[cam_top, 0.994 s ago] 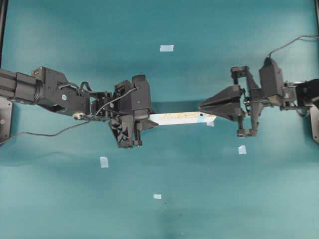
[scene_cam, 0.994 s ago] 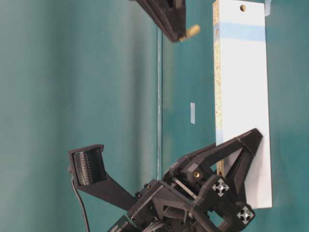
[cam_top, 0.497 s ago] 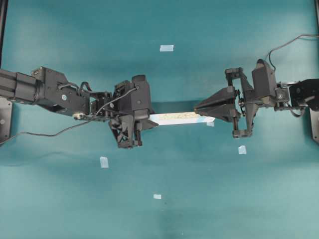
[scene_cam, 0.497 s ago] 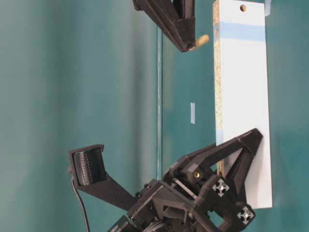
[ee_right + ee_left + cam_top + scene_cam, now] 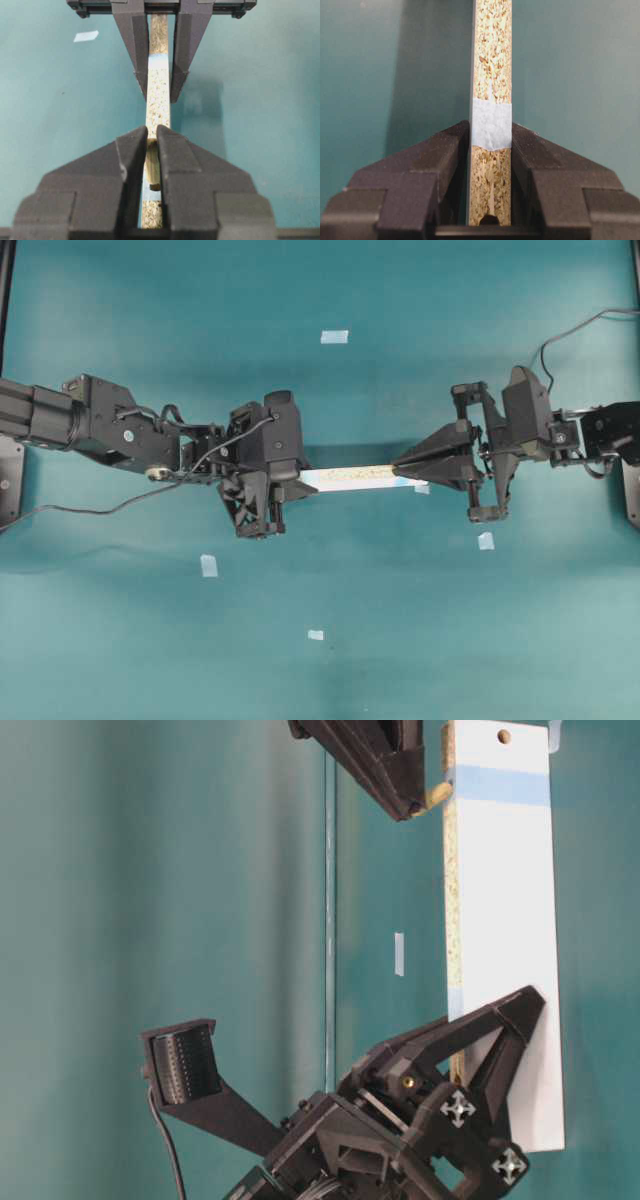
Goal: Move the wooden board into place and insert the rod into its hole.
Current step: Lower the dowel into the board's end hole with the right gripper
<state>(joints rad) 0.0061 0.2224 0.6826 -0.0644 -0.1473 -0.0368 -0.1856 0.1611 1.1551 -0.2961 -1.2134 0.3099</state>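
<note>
The left gripper (image 5: 285,483) is clamped on one end of the board (image 5: 350,476), holding it on edge above the teal table (image 5: 400,640), its speckled edge facing up. From the other side, the right gripper (image 5: 400,462) pinches the rod (image 5: 436,794) between its fingers, the peg's tip touching or just beside the board's edge at the blue band near the far end. The hole (image 5: 503,736) sits on the broad white face, beyond that band. Small tape squares (image 5: 334,337) lie scattered on the table.

One board (image 5: 350,477), one rod (image 5: 437,794), five tape squares (image 5: 334,337)
</note>
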